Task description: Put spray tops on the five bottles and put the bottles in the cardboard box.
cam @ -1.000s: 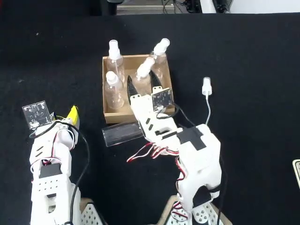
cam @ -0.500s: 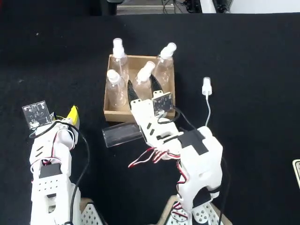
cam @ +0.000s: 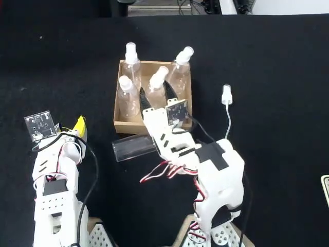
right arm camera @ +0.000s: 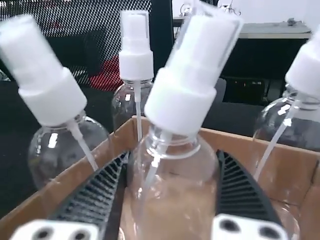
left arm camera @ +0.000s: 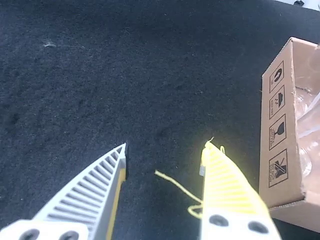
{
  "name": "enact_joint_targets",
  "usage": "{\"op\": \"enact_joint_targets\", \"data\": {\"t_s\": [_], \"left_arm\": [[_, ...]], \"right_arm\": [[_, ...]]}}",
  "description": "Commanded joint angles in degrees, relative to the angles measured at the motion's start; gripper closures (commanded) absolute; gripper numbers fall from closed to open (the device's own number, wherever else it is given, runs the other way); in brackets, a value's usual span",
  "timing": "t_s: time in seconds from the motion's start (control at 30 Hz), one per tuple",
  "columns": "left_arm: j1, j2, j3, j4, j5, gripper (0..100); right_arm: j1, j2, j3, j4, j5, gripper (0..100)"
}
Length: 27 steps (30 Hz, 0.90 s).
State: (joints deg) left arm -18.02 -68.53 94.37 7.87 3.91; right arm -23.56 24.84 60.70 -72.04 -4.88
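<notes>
Right gripper (cam: 153, 90): clasps tilted bottle (right arm camera: 170, 195), 4th in cardboard box (cam: 121, 126), for seating. Left gripper (left arm camera: 166, 146): wide, empty, idle. 1 spray top (cam: 226, 95) awaits fitting

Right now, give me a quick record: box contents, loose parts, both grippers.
box: cardboard, holds four capped bottles
right gripper: closed on the front right bottle inside the box
left gripper: open, above bare table beside the box
uncapped bottle: lying on the table against the box's near side
spray top: loose on the table, on the right arm's side of the box
</notes>
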Motion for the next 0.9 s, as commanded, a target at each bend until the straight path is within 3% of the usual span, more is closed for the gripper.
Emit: {"op": "enact_joint_targets", "data": {"t_s": [0.0, 0.87], "left_arm": [[0.40, -0.79, -0.66, -1.14, -0.26, 78], [0.40, -0.79, -0.66, -1.23, -0.26, 78]], "right_arm": [[-1.32, -2.59, -1.89, 2.20, -0.44, 69.4], [-1.41, -8.92, -0.04, 2.73, -0.53, 70.4]]}}
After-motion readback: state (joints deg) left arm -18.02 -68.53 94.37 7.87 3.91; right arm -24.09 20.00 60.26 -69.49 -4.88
